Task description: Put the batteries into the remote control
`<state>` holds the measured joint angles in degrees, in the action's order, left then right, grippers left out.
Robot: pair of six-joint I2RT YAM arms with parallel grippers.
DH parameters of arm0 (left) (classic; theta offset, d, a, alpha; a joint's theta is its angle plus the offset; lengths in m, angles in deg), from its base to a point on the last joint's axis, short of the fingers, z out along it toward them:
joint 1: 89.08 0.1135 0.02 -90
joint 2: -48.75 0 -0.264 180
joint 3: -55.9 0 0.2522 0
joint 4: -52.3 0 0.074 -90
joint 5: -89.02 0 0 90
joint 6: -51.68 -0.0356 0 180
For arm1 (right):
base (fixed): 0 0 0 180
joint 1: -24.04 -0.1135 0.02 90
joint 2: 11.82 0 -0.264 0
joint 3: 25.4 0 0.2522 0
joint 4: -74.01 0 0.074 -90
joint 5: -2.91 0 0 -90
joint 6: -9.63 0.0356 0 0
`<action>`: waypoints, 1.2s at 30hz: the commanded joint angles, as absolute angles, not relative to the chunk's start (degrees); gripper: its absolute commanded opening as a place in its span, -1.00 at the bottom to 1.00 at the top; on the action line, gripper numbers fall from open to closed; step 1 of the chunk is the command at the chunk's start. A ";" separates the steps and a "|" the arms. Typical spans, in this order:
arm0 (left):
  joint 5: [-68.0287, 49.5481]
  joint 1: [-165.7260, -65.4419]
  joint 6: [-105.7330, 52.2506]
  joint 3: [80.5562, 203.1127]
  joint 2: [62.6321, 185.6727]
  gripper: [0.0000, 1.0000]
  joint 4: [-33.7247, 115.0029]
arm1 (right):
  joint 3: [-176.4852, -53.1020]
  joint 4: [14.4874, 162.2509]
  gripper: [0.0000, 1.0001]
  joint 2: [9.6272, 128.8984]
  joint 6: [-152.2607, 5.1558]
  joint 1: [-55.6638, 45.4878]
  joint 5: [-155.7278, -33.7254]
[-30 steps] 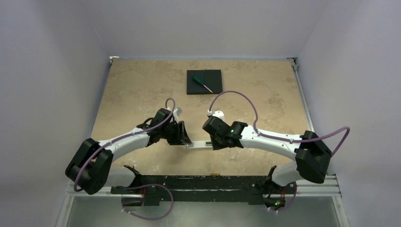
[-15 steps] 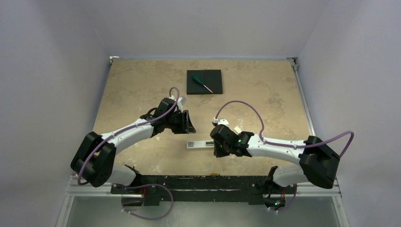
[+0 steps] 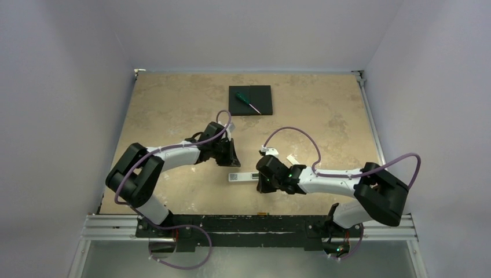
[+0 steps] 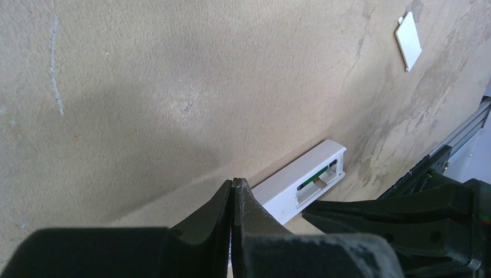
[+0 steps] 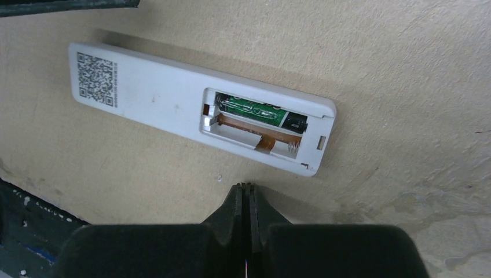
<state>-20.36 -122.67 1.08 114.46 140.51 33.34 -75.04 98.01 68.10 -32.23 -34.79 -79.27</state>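
The left arm's fingers [image 4: 234, 194] were pressed tight together with nothing between them, sitting just beyond the left end of the remote [image 5: 173, 107]. I couldn't tell whether the tips were touching the table [image 3: 173, 110] or hovering over it.

The remote itself was lying flat on the table between the two arms, button side down. A QR sticker showed on its left end and the open battery bay was at its right end. Inside the bay, one battery [image 5: 260, 111] with a green wrap and a dark end sat in the far slot. The near slot showed a brownish-orange strip, and I honestly couldn't say whether that was a second battery or not.

The right arm's fingers [image 5: 248, 194] were at the remote's right end, on the near side of the open bay. They were also squeezed shut on nothing and not touching the remote.

The little white cover [image 4: 409, 40] lay flat off to the right of the remote, past the right wrist. A black pad [image 3: 260, 95] with a green-handled screwdriver [image 3: 247, 102] on top sat well beyond the remote, toward the far edge.
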 commanded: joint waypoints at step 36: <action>-13.68 -132.24 1.30 107.66 135.99 -1.00 30.30 | -87.10 104.01 -1.00 79.41 -34.72 -34.94 -69.97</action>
<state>-14.45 -130.25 1.14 109.19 136.95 30.48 -85.35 102.58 78.37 -33.12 -34.90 -71.99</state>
